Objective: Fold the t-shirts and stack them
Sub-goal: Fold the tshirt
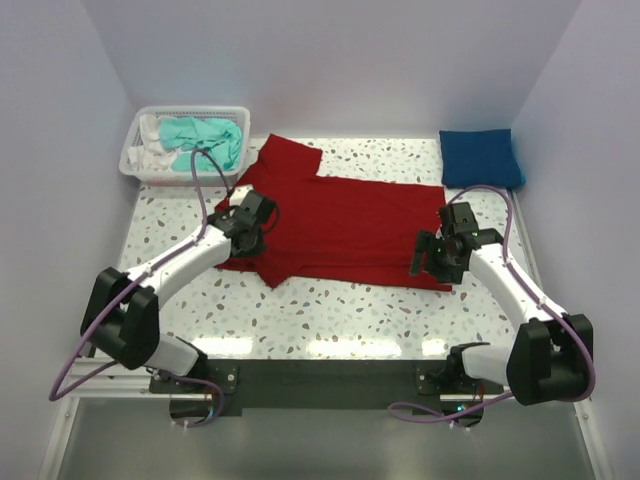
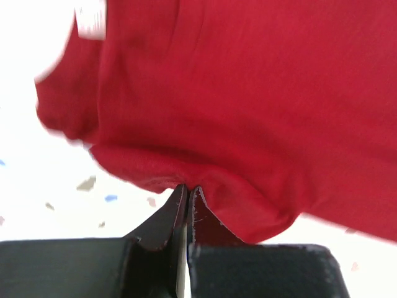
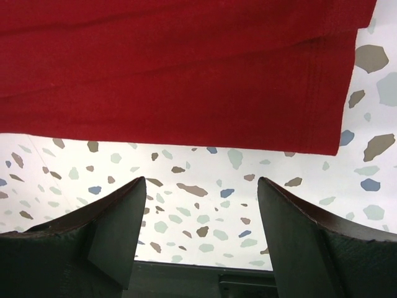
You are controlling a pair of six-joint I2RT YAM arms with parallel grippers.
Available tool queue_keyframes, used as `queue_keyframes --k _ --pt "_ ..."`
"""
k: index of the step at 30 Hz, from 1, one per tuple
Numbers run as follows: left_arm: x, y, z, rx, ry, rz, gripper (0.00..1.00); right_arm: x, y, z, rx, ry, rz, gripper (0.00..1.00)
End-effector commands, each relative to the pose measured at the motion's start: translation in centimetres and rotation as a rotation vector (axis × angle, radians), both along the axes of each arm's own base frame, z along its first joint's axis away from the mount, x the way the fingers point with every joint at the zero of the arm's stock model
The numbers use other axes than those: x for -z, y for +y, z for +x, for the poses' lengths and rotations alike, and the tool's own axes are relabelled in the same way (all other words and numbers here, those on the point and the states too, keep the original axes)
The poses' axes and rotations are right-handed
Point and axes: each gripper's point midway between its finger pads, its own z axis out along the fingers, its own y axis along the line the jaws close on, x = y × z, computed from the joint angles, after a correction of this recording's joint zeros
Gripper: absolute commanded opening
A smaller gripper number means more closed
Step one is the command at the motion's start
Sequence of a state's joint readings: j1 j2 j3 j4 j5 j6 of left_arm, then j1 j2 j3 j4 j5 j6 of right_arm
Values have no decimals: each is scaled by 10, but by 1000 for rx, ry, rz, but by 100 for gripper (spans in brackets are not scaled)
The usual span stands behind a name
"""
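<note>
There are no words or numbers to read here. A white label shows on the red t-shirt.

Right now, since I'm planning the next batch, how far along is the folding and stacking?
Done: the blue t-shirt lies folded at the table's far right corner. In hand: the red t-shirt is spread out, the left gripper pinching its edge, the right gripper open near its hem. Left: the teal t-shirt sits crumpled in the basket; nothing is stacked yet.
</note>
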State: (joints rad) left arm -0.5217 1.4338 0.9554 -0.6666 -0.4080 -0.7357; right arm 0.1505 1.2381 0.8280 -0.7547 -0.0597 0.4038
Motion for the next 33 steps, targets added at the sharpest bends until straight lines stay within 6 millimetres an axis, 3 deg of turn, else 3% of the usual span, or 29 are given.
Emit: queue_keyframes --k 1,2,4,5,6,8,9,13,20,26,27,30,31,33 --pt "-27 7 47 0 -100 58 0 -15 8 12 -15 -52 31 76" --pt "-39 8 63 -14 -131 48 0 -15 8 14 -16 -50 35 76" --pt "-35 8 81 -4 -126 67 0 -14 11 19 -32 -39 39 76" --pt "-45 9 95 -14 -155 63 0 -14 12 21 -38 -35 45 76" --pt "-39 9 106 -15 -150 79 0 -16 14 25 -49 -39 45 76" --pt "-50 9 127 -12 -182 81 0 -12 16 28 -63 -15 52 76" --pt "-41 8 134 -6 -167 92 0 -15 17 33 -73 -21 52 76" --pt "-48 4 168 4 -209 104 0 -13 21 40 -101 -1 53 76" --pt "-24 6 191 -34 -180 124 1 -6 26 46 -126 27 62 76" --pt "-7 7 200 -67 -146 112 4 4 25 51 -119 41 47 76" --pt "-6 7 200 -66 -141 112 6 4 25 52 -119 41 46 76" --pt "-6 6 199 -58 -137 109 27 4 26 56 -113 39 49 76" --pt "-8 6 198 -56 -137 107 39 3 25 57 -112 33 49 76" --pt "-19 5 195 -49 -153 87 50 -1 23 59 -104 14 35 76"
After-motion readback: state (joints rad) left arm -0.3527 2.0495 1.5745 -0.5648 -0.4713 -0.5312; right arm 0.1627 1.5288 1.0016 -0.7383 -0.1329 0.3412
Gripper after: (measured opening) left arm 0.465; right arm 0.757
